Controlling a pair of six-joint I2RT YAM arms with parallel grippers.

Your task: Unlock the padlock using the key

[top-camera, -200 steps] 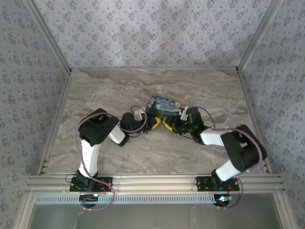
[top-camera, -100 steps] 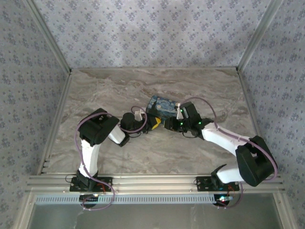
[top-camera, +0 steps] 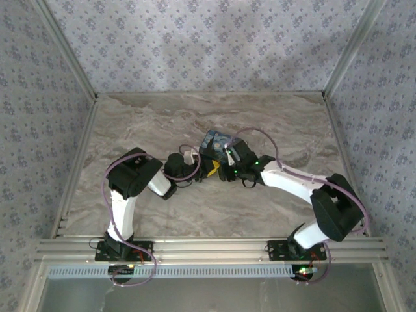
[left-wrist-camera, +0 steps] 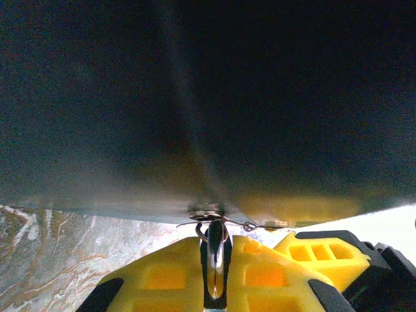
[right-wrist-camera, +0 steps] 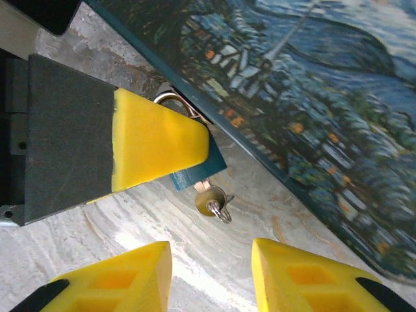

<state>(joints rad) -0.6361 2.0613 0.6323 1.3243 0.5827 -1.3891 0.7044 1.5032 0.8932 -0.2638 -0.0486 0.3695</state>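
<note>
Change noted: the right arm is swinging in from the right. A second ago it was standing off beside the box; now the yellow-fingered right gripper (right-wrist-camera: 211, 273) is hanging directly over the lock, jaws apart, wider than before, and holding nothing.

The yellow-fingered left gripper (left-wrist-camera: 214, 279) is staying where it was, clamped together on the small teal padlock (right-wrist-camera: 194, 177), which is sitting low over the grey marbled table (top-camera: 149, 123). The small silver key (right-wrist-camera: 209, 198) is sitting in the padlock's underside, its wire ring (right-wrist-camera: 224, 213) dangling free. The curved metal shackle (right-wrist-camera: 170, 99) is looking closed, though partly hidden.

Judgement: the key is seated but not yet gripped, so closing on its head and turning it comes next.

Clearances: the flat box printed with a starry-night painting (right-wrist-camera: 312, 97) is lying just beside the padlock on the far side, crowding the key there. Open table is lying on the near side.
</note>
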